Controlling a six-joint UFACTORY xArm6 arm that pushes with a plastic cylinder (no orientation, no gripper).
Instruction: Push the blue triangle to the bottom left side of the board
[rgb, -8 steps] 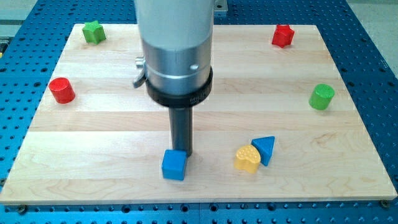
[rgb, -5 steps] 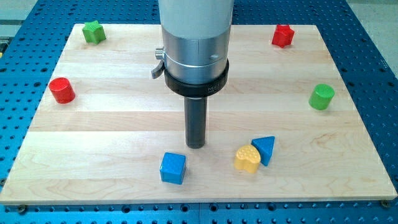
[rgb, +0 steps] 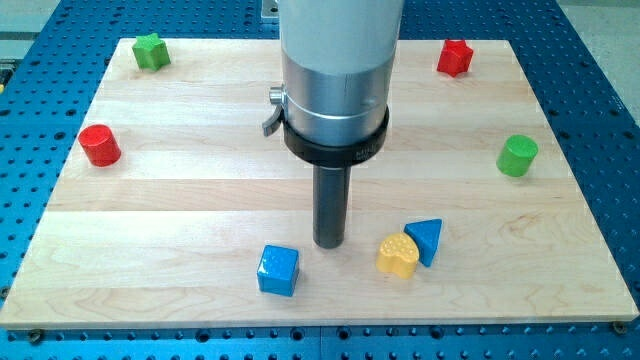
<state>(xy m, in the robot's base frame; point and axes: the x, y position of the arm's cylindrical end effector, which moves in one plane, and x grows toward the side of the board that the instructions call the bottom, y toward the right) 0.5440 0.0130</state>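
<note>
The blue triangle (rgb: 426, 239) lies on the wooden board at the lower right of centre, touching a yellow heart-shaped block (rgb: 397, 255) on its left. My tip (rgb: 329, 243) rests on the board just left of the yellow block and up-right of a blue cube (rgb: 278, 270). The tip touches neither block; a small gap shows on both sides.
A red cylinder (rgb: 100, 146) stands at the left edge, a green star-like block (rgb: 151, 50) at the top left, a red star-like block (rgb: 455, 57) at the top right, and a green cylinder (rgb: 517, 156) at the right. The wooden board (rgb: 180, 200) lies on a blue perforated table.
My tip has moved right, away from the blue cube it was touching, towards the yellow heart. The blue cube shifted slightly down-left. The other blocks have not moved.
</note>
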